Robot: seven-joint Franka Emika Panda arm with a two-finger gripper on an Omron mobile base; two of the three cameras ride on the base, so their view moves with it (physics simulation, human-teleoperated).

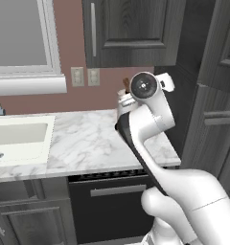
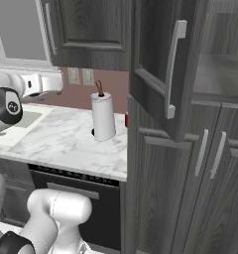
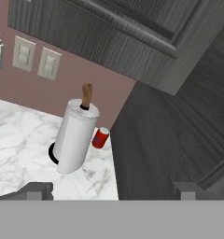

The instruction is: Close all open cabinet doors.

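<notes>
The two-finger gripper (image 3: 111, 189), fingers spread and empty, faces the counter corner with the paper towel roll while the ajar charcoal wood-grain door (image 2: 158, 69) (silver bar handle) awaits pushing.

Arm folded upward, elbow bent, forearm rising to wrist height. Hand (image 3: 115, 190) aimed forward and down; fingertips (image 3: 37, 190) spread wide apart, nothing between them.

Charcoal wood-grain cabinet doors (image 2: 160, 64), white-grey marbled counter (image 1: 88, 143), red can (image 3: 100, 138).
</notes>
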